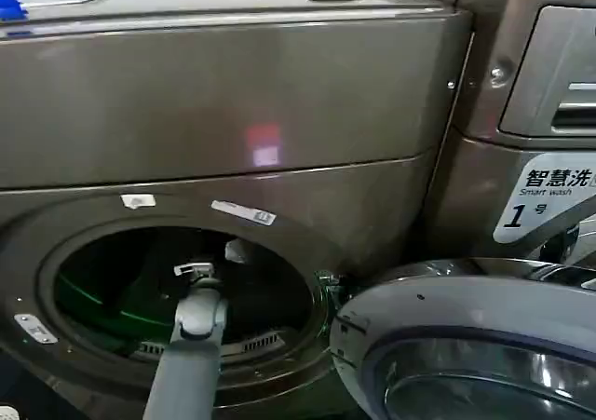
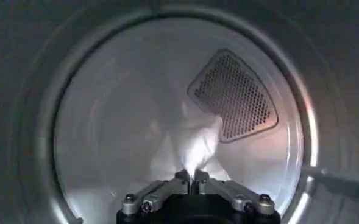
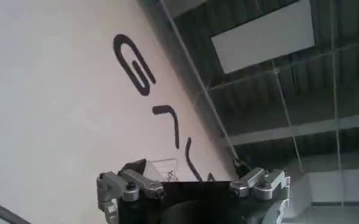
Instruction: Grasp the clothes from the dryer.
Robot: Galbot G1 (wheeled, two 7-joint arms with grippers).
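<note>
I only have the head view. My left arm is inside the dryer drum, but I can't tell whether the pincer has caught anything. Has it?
Observer: Yes. In the left wrist view the left pincer is shut on a white cloth, which is bunched just beyond its tips.
Operator: Is there more laundry around it?
Observer: None that I can see. Behind the cloth are the bare drum wall and a perforated vent.
Operator: And the right arm?
Observer: The right pincer is open and holds nothing. It faces a pale panel with black lettering.
</note>
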